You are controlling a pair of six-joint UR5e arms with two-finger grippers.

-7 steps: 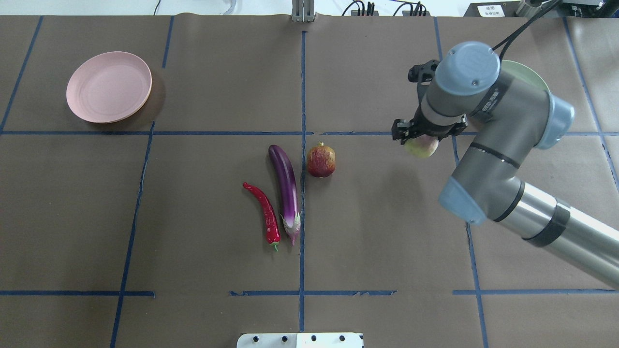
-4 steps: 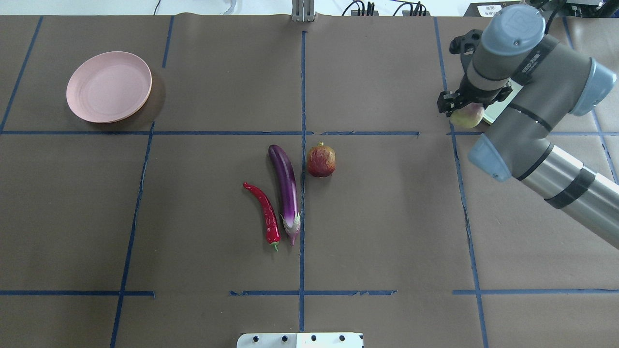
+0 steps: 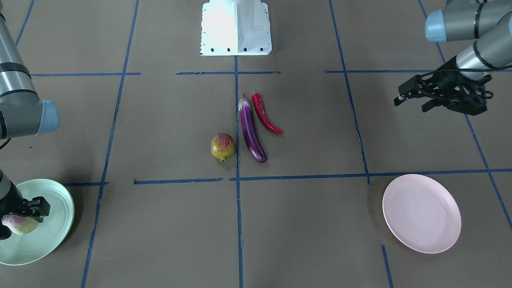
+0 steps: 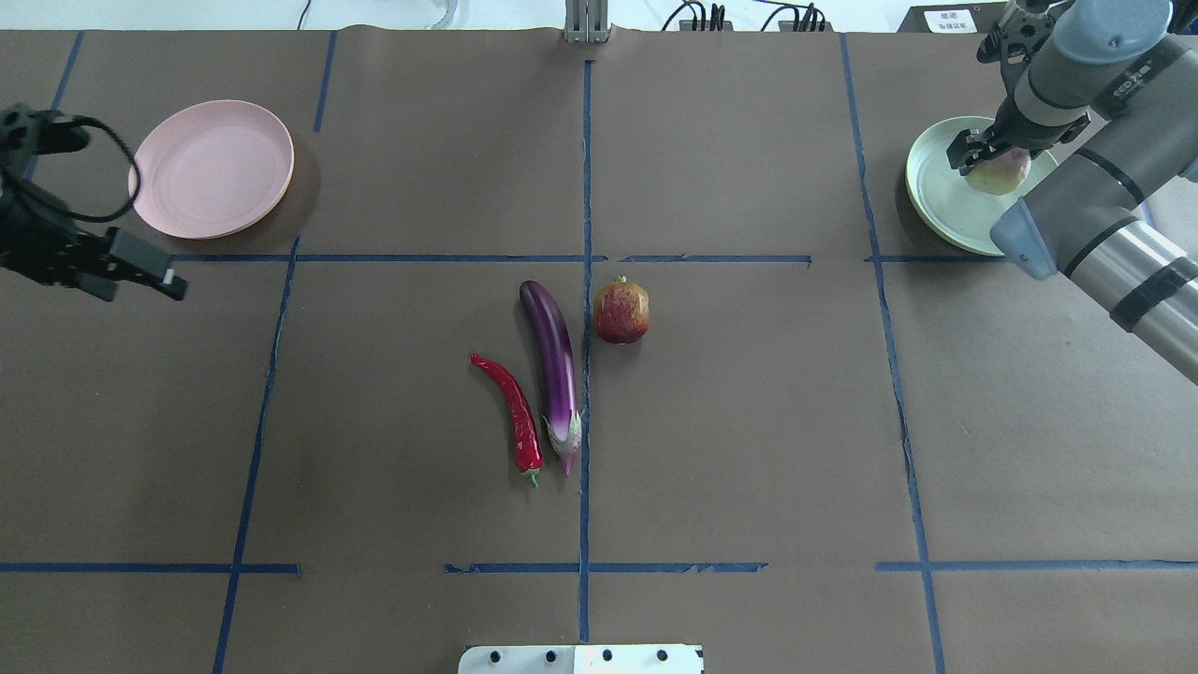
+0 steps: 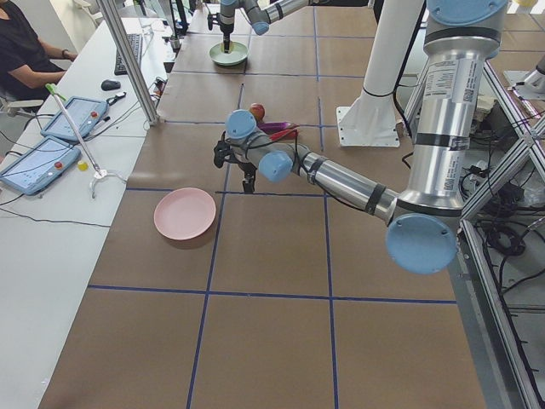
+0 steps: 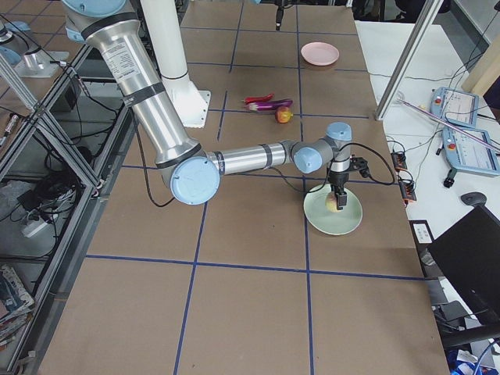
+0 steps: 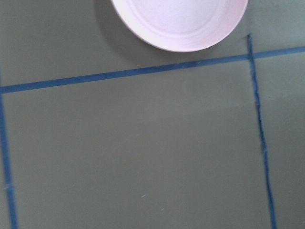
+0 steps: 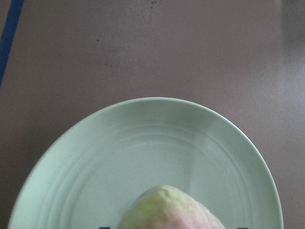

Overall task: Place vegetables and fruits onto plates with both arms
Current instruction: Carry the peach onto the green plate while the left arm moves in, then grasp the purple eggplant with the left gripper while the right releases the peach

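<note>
Right gripper (image 3: 23, 218): jaws opening around the pale green fruit (image 3: 17, 226), which is over the mint plate (image 3: 60, 216); I cannot tell whether it touches the plate. Left gripper (image 3: 412, 103): fingers spread with nothing between them, over the table (image 3: 320, 240) and well apart from the pink plate (image 3: 420, 214). Red-orange fruit (image 3: 223, 146), eggplant (image 3: 251, 130) and chili (image 3: 265, 114) lie at table centre, the fruit just beside the eggplant.

Overhead: pale green fruit sits inside the mint plate's rim. Nothing on the pink plate yet.

Right wrist: fruit at bottom edge, mint plate directly beneath.

Left wrist: only the pink plate's rim and tape lines (image 7: 143, 71).

Handling, my estimate:
- Fruits: firm, smooth, round; pinch across the widest girth.
- Eggplant: glossy, probably slippery and end-heavy; take it mid-length.
- Chili: light and thin; grip the thicker stem half.
</note>
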